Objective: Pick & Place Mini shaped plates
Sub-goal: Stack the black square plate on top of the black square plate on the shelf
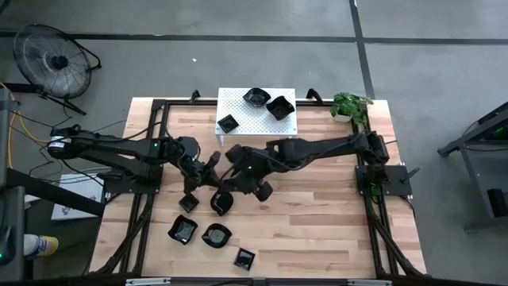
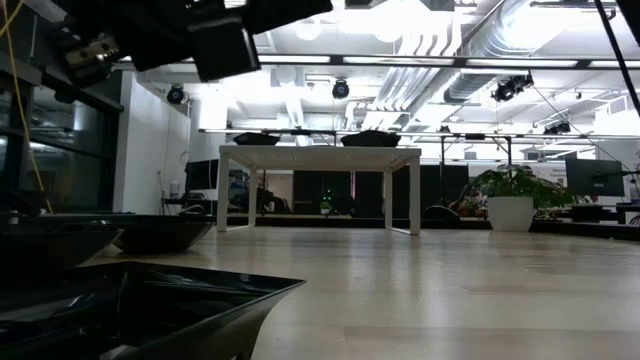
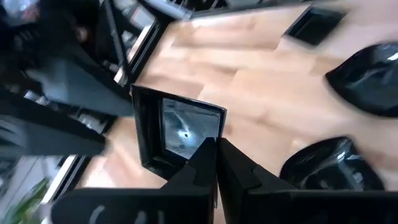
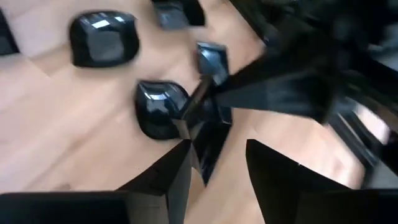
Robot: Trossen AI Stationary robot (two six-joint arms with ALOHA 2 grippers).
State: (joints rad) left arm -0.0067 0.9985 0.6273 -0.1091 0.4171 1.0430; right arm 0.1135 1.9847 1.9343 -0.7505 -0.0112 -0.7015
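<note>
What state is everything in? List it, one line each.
left gripper: shut on square plate, pinching its rim.
right gripper: open, empty.
white stand: upright, carrying three plates.
loose plates: lying on the table.
plant: upright at the table's corner.

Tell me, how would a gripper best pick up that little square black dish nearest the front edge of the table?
Probably by its raised rim. The square dish lies flat and open side up on the wooden table, apart from the other plates, so coming straight down from above with one finger inside and one outside a straight side looks the safest hold.
</note>
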